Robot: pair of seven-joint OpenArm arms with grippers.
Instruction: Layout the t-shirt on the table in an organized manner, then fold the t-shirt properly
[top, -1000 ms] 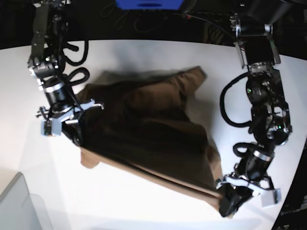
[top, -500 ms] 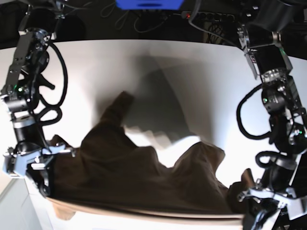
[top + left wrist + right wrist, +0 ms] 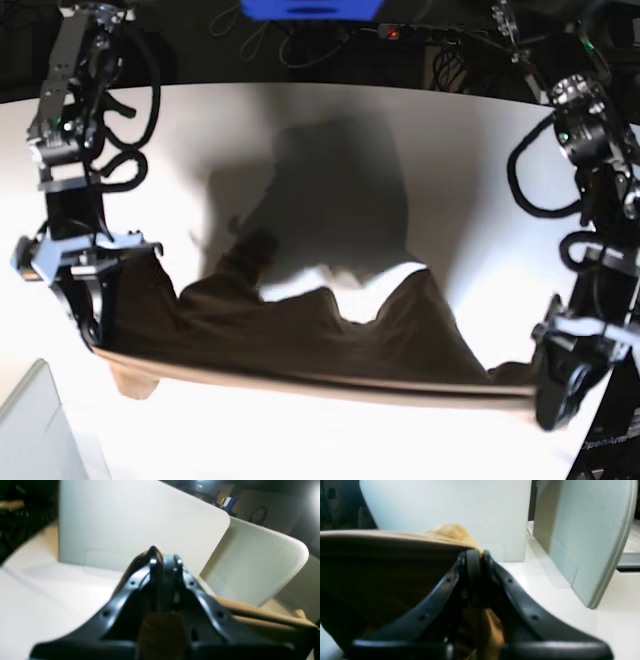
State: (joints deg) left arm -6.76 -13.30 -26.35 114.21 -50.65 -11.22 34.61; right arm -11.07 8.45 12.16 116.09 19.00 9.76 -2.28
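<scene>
White surface (image 3: 330, 120) fills the base view, curved along its far edge, dark clutter and cables behind it, and a big soft shadow lies across the middle. Strung across the near part is the t-shirt (image 3: 300, 345), tan-brown, pulled into a long band between the two arms, its lower hem drawn nearly straight from one side to the other. Its upper edge sags in wrinkled humps, and one end of cloth trails up onto the surface near the shadow.

On the left of the base view, the right end effector (image 3: 92, 325) is clamped tight on the shirt's corner, a small flap hanging just below it. The right wrist view confirms it: jaws pinched together on cloth, the taut fabric running off to the side. Over on the other side, the left end effector (image 3: 556, 400) is closed on the opposite corner, low near the surface's edge. From the left wrist camera, jaws meet on brown fabric, the hem stretching away. A grey upright panel stands at the near corner.
</scene>
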